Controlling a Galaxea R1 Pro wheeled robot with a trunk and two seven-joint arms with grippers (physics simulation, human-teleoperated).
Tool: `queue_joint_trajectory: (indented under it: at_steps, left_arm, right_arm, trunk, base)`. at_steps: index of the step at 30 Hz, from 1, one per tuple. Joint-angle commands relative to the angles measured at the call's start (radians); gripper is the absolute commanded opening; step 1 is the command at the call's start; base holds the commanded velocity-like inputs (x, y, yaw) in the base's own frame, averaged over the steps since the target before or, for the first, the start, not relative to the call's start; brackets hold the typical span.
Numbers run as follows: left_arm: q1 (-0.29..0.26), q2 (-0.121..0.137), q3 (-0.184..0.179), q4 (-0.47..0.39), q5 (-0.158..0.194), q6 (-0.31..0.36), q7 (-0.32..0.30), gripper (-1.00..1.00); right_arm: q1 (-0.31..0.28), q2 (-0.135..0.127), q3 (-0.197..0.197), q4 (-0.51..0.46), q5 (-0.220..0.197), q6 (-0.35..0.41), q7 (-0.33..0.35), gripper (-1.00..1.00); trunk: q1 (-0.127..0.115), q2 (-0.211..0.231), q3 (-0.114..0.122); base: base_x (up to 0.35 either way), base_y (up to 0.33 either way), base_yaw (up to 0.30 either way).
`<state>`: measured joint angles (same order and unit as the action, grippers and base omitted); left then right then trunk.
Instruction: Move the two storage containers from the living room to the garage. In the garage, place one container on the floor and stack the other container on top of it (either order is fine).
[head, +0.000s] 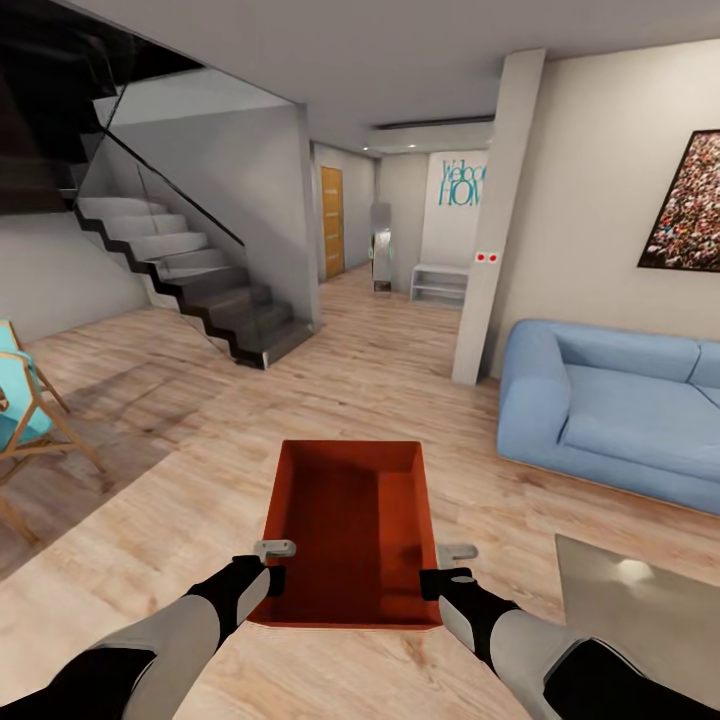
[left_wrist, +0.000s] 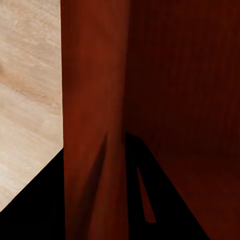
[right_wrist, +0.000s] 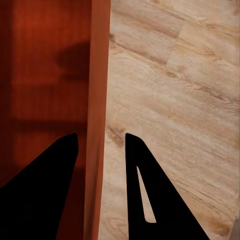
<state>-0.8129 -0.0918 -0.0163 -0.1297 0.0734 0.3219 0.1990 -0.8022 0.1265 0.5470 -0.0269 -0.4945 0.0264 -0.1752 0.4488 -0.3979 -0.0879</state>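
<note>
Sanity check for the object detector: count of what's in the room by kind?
Storage container: 1
Pincers on its walls, left pincer, right pincer: 2
Blue sofa: 1
Turquoise chair: 1
Staircase: 1
Wooden door: 1
Wall picture: 1
Total: 8

Both arms extend forward and downward, roughly parallel, with grey forearm segments and black wrist sections. The left gripper is positioned at the left long wall of the red-orange rectangular open-top plastic bin, near its closest corner. The right gripper is positioned at the opposite wall. In each wrist view, the two black fingers straddle the bin wall, one inside and one outside, clamping it only in the left view.
</note>
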Motion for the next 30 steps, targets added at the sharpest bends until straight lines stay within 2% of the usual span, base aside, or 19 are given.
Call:
queue_joint_trajectory:
  at_steps: [1, 30]
  left_arm:
    - [-0.001, 0.000, 0.015, -0.005, -0.035, -0.001, 0.013, -1.00]
    - [-0.001, 0.001, 0.015, -0.004, -0.035, -0.001, 0.013, -1.00]
  right_arm:
    - [0.000, 0.001, 0.019, -0.001, -0.016, 0.006, -0.001, -1.00]
    - [0.000, 0.001, 0.019, -0.001, -0.016, 0.006, -0.001, -1.00]
  trunk:
    - [0.001, -0.002, -0.002]
    - [0.001, -0.002, -0.002]
  base:
    - [0.322, 0.000, 0.000]
    - [0.321, 0.000, 0.000]
